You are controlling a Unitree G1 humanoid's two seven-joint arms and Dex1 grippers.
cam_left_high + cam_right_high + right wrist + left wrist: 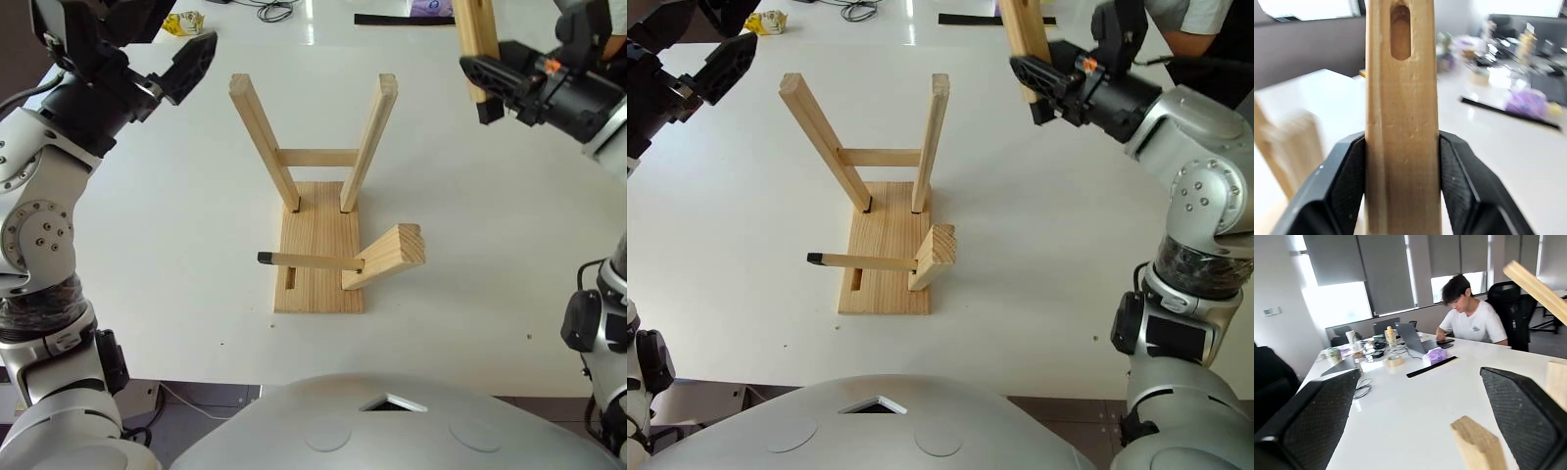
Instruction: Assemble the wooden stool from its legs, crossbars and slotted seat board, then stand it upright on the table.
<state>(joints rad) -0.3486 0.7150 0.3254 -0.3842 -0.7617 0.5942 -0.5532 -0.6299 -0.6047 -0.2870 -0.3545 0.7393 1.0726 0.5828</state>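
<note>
- Pincer check first: the right pincer point(1402, 161) is clamped on a wooden leg point(475, 39), squeezing it from both sides. The left pincer point(1420, 382) is spread wide with nothing in it.
- Closest to the robot is the near end of the seat board point(318, 294), lying flat on the counter point(147, 245) with its long axis running near to far. An open slot point(292, 277) shows on its near-left side.
- Just beside that, a leg point(390, 255) stands at the board's near-right edge. A crossbar point(312, 261) pokes out of it sideways toward the left, and its free end hangs above and just left of the open slot. Can't tell if that leg's foot is properly seated.
- Further back, a standing pair point(260, 137) of legs rises from the board's far end, joined by a far crossbar point(318, 157).
- Farthest off, the clamped leg is up in the air at far right, roughly upright and well apart from the board. The left pincer is raised at far left.
- My guess: the open slot is nearer, leftward and down from the right pincer, so that arm has to cross over. The leg's mortise point(1400, 32) probably needs to face the crossbar's free end.
</note>
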